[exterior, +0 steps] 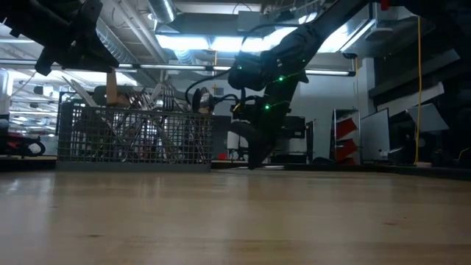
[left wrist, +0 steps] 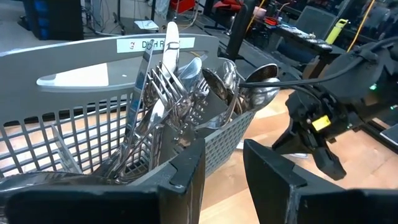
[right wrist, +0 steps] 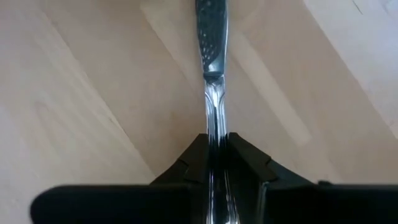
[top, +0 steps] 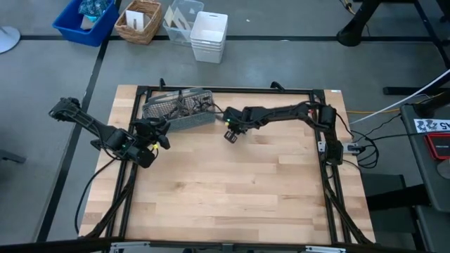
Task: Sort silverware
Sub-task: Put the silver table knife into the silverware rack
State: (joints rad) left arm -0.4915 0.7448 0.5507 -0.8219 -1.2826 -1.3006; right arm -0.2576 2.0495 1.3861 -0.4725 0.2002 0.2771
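Note:
A grey wire-mesh caddy [top: 179, 112] [exterior: 132, 136] stands at the table's far left, full of silverware [left wrist: 186, 81] leaning upright in it. My left gripper [top: 160, 135] [left wrist: 222, 155] is open just off the caddy's near corner [left wrist: 214, 146], with nothing between its fingers. My right gripper [top: 230, 133] [exterior: 255, 158] [right wrist: 214, 140] is to the right of the caddy, pointing steeply down, and is shut on one slim silver piece [right wrist: 211, 37]. I cannot tell whether that piece is a fork, a spoon or a knife. My right gripper pinches the silver piece's narrow shaft [right wrist: 214, 121] between its two fingers, which lie along the piece and slant down from above. The piece sticks straight out past the fingertips, its wider patterned part [right wrist: 211, 25] over the bare wood. Whether its far end touches the table is out of view. My left gripper: I cannot tell whether a finger [left wrist: 186, 171] touches the caddy's corner.
A black frame [top: 225, 90] runs around the table's edges. Beyond the far edge stand a blue bin [top: 88, 21], a wicker basket [top: 139, 21], a clear container [top: 181, 17] and a white bin [top: 209, 35]. Bare wood [top: 232, 190] spreads toward the near edge.

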